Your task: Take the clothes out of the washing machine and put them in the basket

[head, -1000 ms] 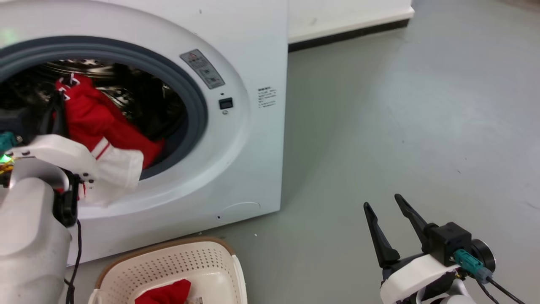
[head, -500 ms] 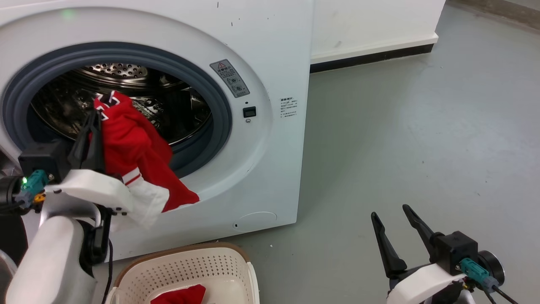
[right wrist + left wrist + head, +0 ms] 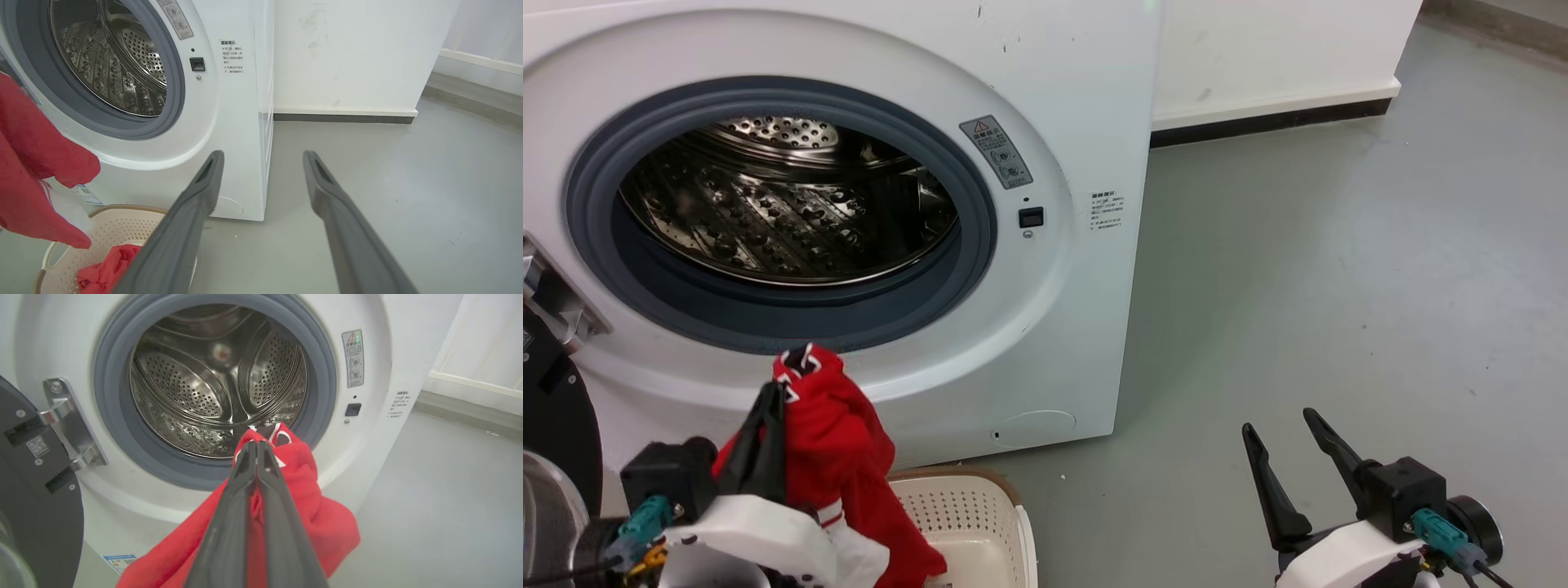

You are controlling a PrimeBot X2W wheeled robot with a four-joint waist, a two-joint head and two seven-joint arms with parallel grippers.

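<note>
The white washing machine stands with its door swung aside. Below its porthole, the cream basket holds a crumpled red cloth. The left gripper, fingers pressed together, pinches a red-and-white garment hanging above the basket. The right gripper hovers spread wide, holding nothing.

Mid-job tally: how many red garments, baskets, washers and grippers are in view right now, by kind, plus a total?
Red garments: 2 (held garment, loose garment lying in the basket)
Basket: 1
Washing machine: 1
Grippers: 2 (left gripper shut on the held garment, right gripper open)
Total: 6
</note>
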